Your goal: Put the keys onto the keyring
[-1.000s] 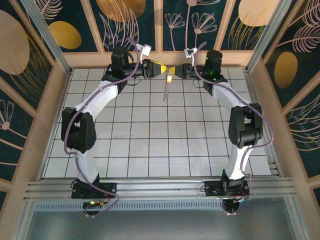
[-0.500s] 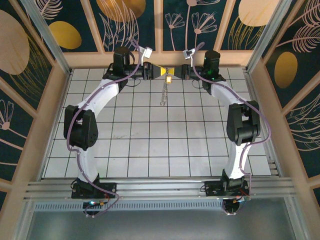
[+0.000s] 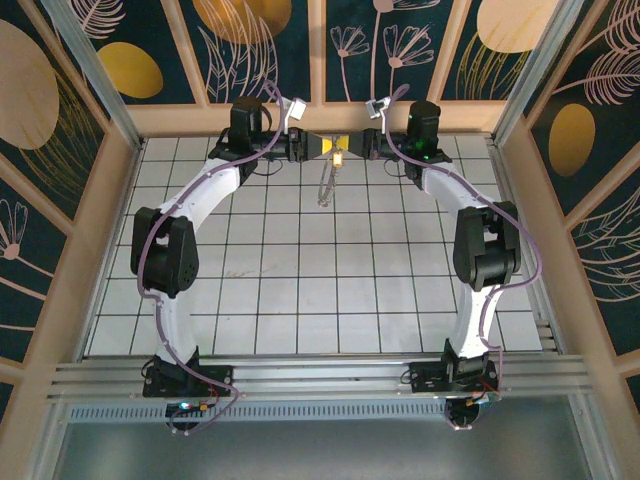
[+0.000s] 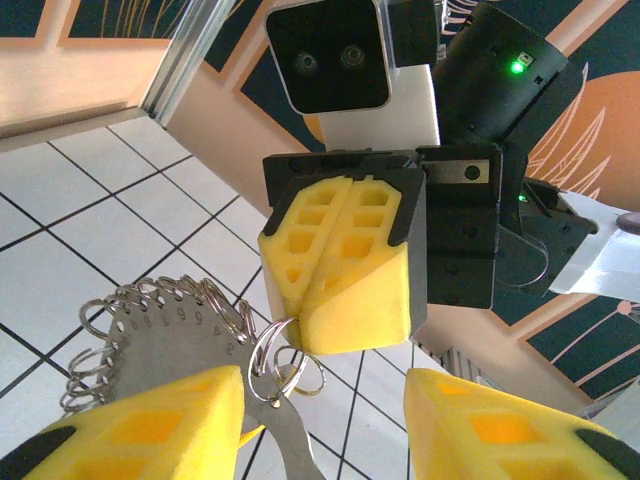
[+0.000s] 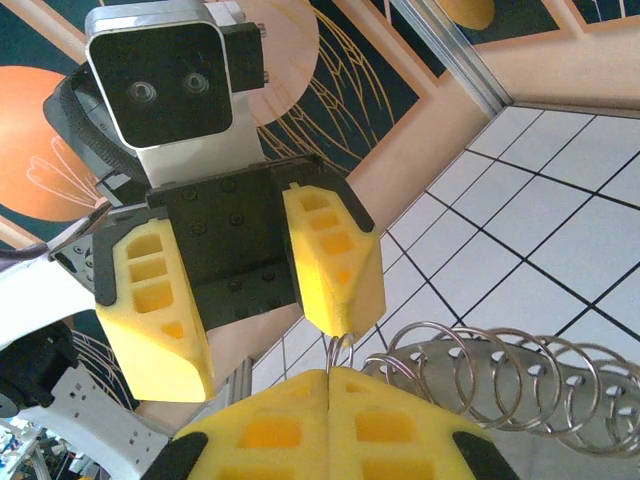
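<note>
Right gripper [image 5: 330,385] is clenched at the lower centre of its wrist view, pinching one ring of the keyring [image 5: 500,380], a bunch of silver split rings that trails to the lower right. Left gripper [image 4: 320,390] is released, its jaws apart, one pad against the flat tag [image 4: 170,335] without clamping it. From above, the bunch hangs at upper centre. Threading looks unfinished, and I cannot tell whether the keys are on it.
</note>
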Robot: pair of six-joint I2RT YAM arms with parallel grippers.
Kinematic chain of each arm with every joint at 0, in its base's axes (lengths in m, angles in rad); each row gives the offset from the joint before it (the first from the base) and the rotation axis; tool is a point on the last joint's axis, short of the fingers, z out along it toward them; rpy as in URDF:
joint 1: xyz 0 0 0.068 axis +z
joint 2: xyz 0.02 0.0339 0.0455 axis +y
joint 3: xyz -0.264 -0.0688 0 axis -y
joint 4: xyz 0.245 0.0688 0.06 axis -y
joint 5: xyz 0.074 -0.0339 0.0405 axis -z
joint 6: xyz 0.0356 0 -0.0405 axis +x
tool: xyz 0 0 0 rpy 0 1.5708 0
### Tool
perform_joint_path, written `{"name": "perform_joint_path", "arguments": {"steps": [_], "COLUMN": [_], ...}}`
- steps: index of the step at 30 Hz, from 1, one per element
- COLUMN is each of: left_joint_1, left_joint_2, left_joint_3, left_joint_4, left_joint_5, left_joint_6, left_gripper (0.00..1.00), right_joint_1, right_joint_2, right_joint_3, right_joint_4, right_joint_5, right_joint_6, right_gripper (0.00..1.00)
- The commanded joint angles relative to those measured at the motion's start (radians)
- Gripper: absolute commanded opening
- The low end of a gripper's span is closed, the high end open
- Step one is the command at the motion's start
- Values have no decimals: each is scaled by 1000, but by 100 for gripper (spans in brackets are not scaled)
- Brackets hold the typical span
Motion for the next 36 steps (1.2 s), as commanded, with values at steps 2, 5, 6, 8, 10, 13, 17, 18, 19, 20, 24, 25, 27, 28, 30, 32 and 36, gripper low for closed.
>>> {"name": "perform_joint_path", "arguments": {"steps": [2,5,6,8,10,13,17,18,19,20,24,25,27,28,30,32,36], "left_joint_1": [4,5,4,4,5,5,5,5,5,5,4,5,4,5,5,5,4], "left_joint_2": [29,33,33,35,36,37,35,34,33,31,33,33,35,36,36,40,42], "left_joint_3": [33,32,30,29,28,24,17,14,11,10,5,2,0,1,-1,-1,-3], "left_joint_4": [34,49,53,65,77,101,125,128,130,132,142,145,147,146,147,146,142], "left_joint_5": [25,31,33,38,42,53,66,68,70,71,72,71,71,71,67,64,59], "left_joint_6": [-16,-28,-32,-42,-48,-68,-86,-86,-88,-88,-95,-97,-99,-99,-100,-99,-95], "left_gripper": [46,46,46,46,45,44,39,39,38,38,38,38,38,38,39,40,42], "right_joint_1": [-5,-2,-3,-2,0,1,3,4,4,4,6,5,7,8,9,9,10], "right_joint_2": [-33,-33,-31,-30,-29,-25,-21,-20,-20,-19,-17,-18,-17,-17,-19,-21,-25], "right_joint_3": [-1,-1,-1,-1,0,2,6,7,6,8,10,10,10,10,8,5,-1], "right_joint_4": [60,61,61,61,63,62,62,63,63,62,62,61,61,61,58,54,50], "right_joint_5": [-33,-33,-34,-33,-33,-32,-29,-30,-30,-29,-27,-29,-30,-31,-34,-33,-35], "right_joint_6": [4,4,4,4,6,5,7,7,7,7,9,9,7,7,4,-1,-6], "right_gripper": [0,0,0,0,0,0,0,0,0,0,0,0,0,0,0,0,0]}}
